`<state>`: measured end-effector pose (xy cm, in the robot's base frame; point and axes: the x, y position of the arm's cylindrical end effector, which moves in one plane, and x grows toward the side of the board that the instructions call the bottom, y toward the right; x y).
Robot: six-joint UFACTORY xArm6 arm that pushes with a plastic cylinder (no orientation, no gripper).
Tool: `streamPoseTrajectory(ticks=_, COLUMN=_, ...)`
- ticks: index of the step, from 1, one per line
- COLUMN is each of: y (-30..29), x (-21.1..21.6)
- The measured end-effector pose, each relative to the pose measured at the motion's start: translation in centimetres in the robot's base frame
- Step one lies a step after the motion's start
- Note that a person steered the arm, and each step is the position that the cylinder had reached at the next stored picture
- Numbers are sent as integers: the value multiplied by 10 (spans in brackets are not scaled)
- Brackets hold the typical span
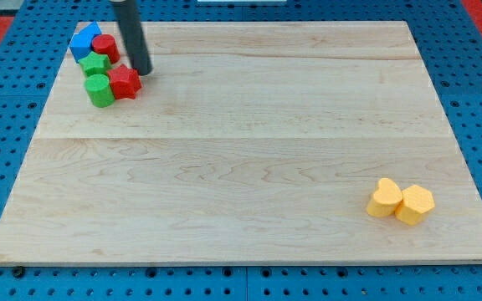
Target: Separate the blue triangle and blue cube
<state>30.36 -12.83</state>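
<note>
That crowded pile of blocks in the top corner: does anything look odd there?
Nothing is damaged or tipped. Two blue blocks show, wedged behind red and green ones. My tip sits beside the cluster's right.

Two blue blocks (84, 40), a cube and a triangle, at the board's top-left corner.

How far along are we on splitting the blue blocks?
Nothing looks done yet. Two blue blocks show, packed into the cluster at the view's top left with a red cylinder, green blocks and a red block. My tip sits beside that red block. Separation remains.
</note>
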Motion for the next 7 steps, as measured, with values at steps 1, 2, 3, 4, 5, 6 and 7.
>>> streamPoseTrajectory(ticks=1, y=16, x=-65)
streamPoseTrajectory(ticks=2, y=8, x=-112)
streamPoseTrajectory(ticks=3, y=8, x=-112)
streamPoseTrajectory(ticks=4, y=2, x=-112)
streamPoseTrajectory(ticks=5, y=-14, x=-112)
streamPoseTrajectory(ticks=6, y=-16, x=-112)
streamPoseTrajectory(ticks=7, y=-55, x=-111)
